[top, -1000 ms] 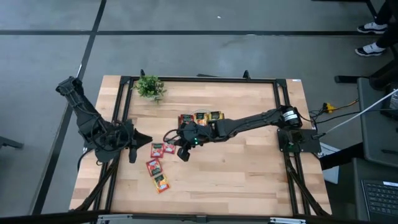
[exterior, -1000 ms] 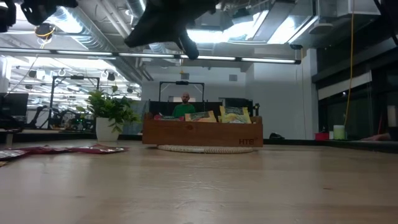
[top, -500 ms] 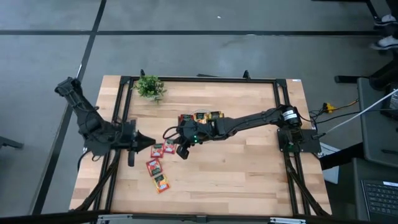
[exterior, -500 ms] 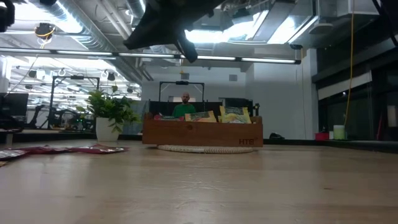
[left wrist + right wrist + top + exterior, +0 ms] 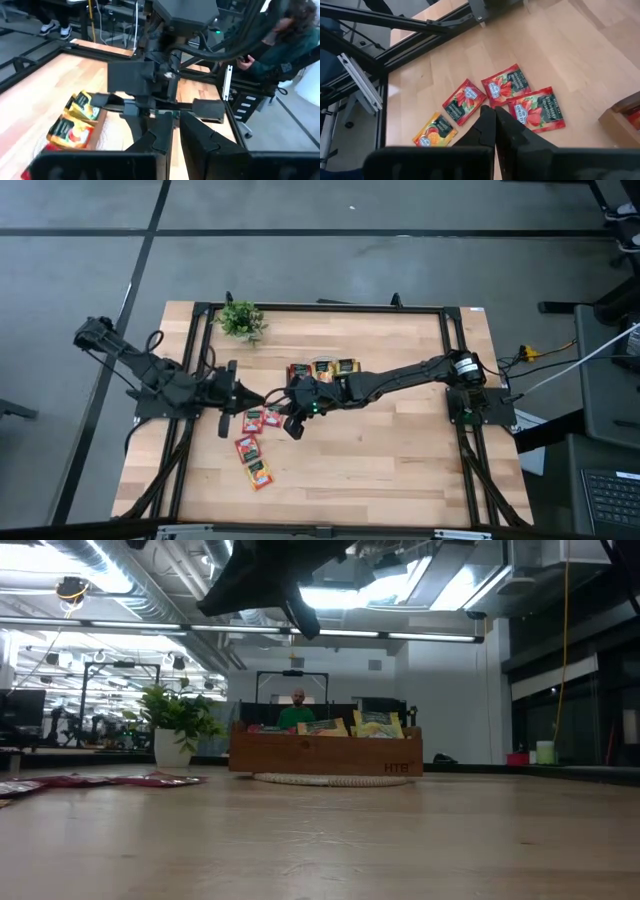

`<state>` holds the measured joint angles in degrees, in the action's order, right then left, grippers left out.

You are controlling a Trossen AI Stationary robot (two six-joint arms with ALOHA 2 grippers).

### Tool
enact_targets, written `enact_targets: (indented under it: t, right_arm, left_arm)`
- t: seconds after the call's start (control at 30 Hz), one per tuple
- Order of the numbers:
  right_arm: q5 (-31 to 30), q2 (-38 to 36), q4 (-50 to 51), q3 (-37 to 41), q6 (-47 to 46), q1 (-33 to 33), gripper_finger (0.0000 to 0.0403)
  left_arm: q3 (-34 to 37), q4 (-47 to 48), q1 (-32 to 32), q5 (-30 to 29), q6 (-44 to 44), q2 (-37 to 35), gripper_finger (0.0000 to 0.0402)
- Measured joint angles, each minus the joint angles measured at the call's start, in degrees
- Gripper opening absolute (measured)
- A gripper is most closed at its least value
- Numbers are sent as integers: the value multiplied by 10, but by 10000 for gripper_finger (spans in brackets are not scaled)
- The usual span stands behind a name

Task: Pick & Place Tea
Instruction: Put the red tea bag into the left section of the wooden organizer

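From above, you see the left gripper (image 5: 243, 394) reaching in from the left edge of the table (image 5: 400, 470), its fingers drawn nearly together and holding nothing. The right gripper (image 5: 292, 427) stretches across from the right side, hovering beside the loose tea sachets (image 5: 262, 420), fingers pinched shut and empty. Two sachets lie between the grippers and two more sit nearer the front edge. The wooden tray (image 5: 323, 368) sits just behind the right arm, with sachets in it; the potted plant (image 5: 240, 319) stands at the back left.

At table height, you see the tray (image 5: 325, 752) mid-table with sachets standing in it, the plant (image 5: 178, 721) to its left, and loose sachets (image 5: 100, 780) lying flat at far left. A person shows behind the tray.

In the left wrist view, your narrow fingers (image 5: 160, 137) point toward the right arm, the tray's sachets (image 5: 75, 122) alongside.

In the right wrist view, closed fingers (image 5: 487, 122) hang over four sachets (image 5: 506, 85): three red, one orange.
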<state>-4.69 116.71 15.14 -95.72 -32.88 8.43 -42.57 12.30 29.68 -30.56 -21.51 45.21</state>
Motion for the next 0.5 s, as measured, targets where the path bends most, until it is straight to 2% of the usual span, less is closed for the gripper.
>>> enact_targets:
  t: [0.2, 0.37, 0.5]
  right_arm:
    - [-2, 0, 1, 0, -5, 4, 5]
    - [-2, 0, 2, 0, -16, 4, 5]
    - [-2, 0, 4, 0, -28, 4, 5]
  left_arm:
    - [0, -17, -40, 71, 24, 0, 29]
    - [13, -103, -63, 157, 60, 5, 29]
    - [62, -177, -88, 177, 53, -7, 29]
